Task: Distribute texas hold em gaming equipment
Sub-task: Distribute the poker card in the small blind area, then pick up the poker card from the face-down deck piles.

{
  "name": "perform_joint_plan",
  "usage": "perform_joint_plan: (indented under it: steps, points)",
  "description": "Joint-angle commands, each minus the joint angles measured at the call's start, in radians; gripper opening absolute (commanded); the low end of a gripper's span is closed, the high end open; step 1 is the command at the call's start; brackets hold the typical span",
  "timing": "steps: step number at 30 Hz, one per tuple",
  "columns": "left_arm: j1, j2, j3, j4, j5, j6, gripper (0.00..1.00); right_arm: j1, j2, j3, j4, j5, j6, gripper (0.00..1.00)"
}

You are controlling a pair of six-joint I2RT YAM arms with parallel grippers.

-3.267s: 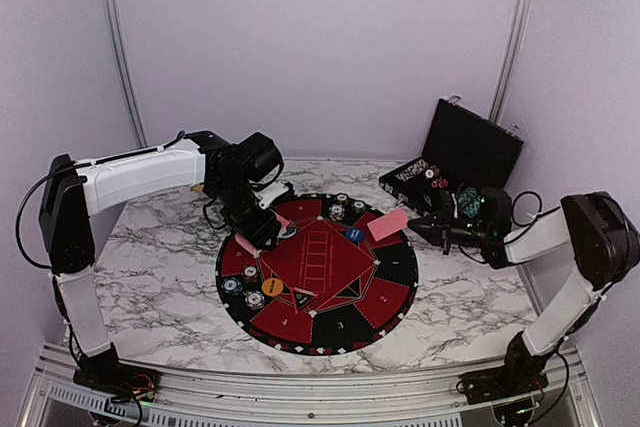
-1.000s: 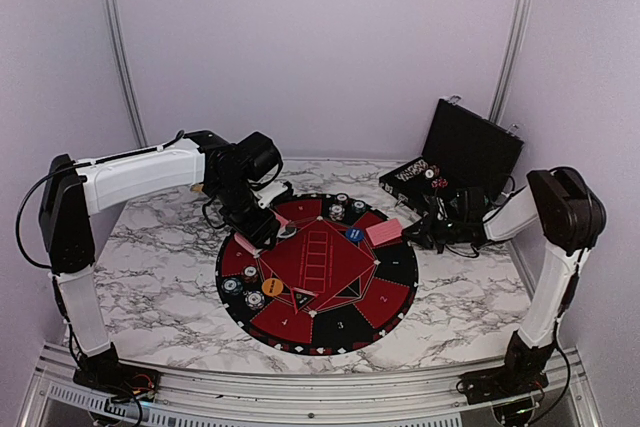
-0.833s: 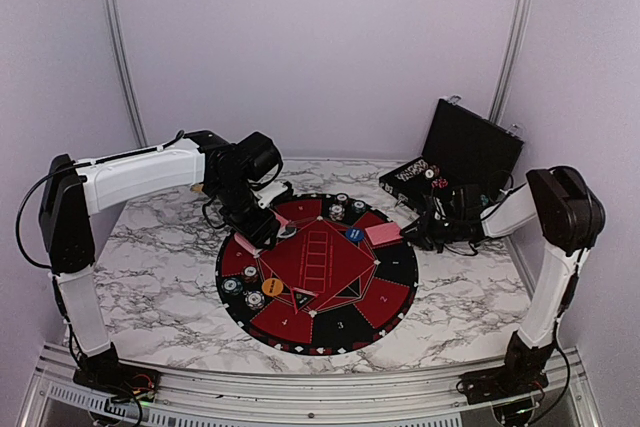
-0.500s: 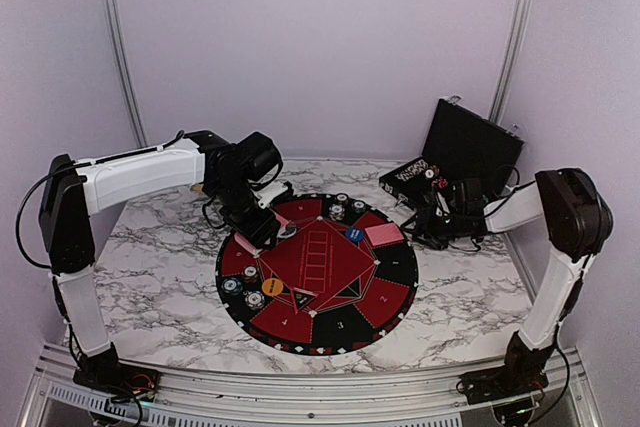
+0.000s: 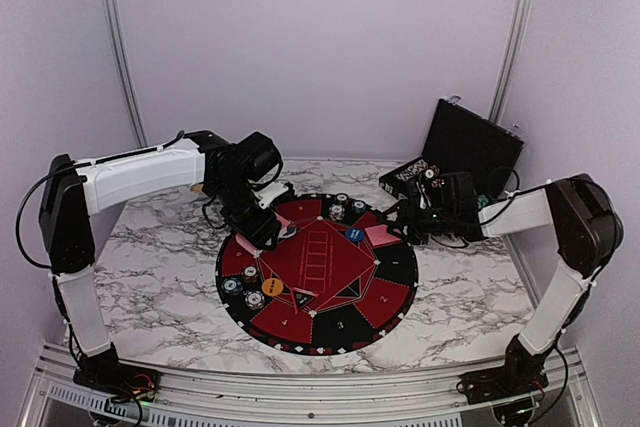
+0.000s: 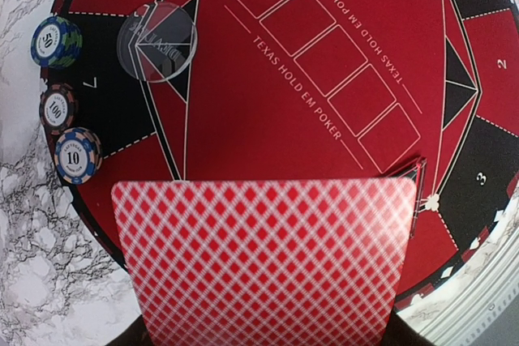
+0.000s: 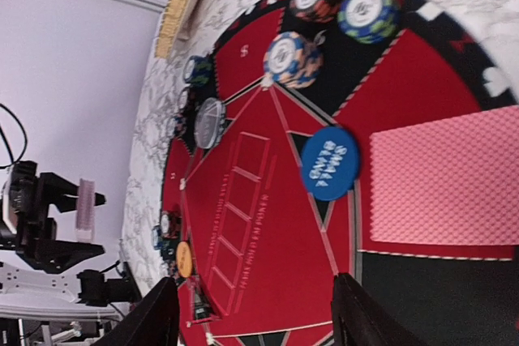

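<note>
A pink-red-backed playing card [image 5: 381, 236] lies flat on the mat's right side, also visible in the right wrist view as the card [image 7: 446, 176]. My right gripper [image 5: 403, 217] hovers just beyond it, open and empty, its fingertips [image 7: 158, 313] wide apart. Over the mat's left part, my left gripper [image 5: 260, 234] is shut on a stack of red-backed cards [image 6: 263, 261] that hides its jaws. Chip stacks [image 5: 340, 210] stand at the mat's far edge, and more chips [image 6: 57, 106] at its left edge. A blue disc [image 7: 330, 162], a clear disc [image 6: 157, 41] and an orange disc [image 5: 272, 287] rest on the mat.
The round red-and-black mat [image 5: 340, 322] covers the middle of the marble table. An open black case [image 5: 470, 147] with chips inside stands at the back right, right behind my right gripper. A yellowish object [image 7: 180, 2] lies beyond the mat's far left.
My right gripper has opened and let go of the card, which now lies flat on the mat. That arm shifted left and away from me. The left arm has not moved.
</note>
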Motion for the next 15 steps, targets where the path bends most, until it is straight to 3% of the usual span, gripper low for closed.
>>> perform_joint_plan:
  steps: [1, 15]
  points:
    - [-0.010, -0.015, 0.021, -0.006, 0.013, 0.000, 0.32, 0.065, -0.033, 0.008, 0.163, -0.084, 0.137, 0.61]
    - [-0.041, 0.011, 0.051, -0.008, 0.019, -0.005, 0.32, 0.264, 0.104, 0.093, 0.389, -0.117, 0.359, 0.50]
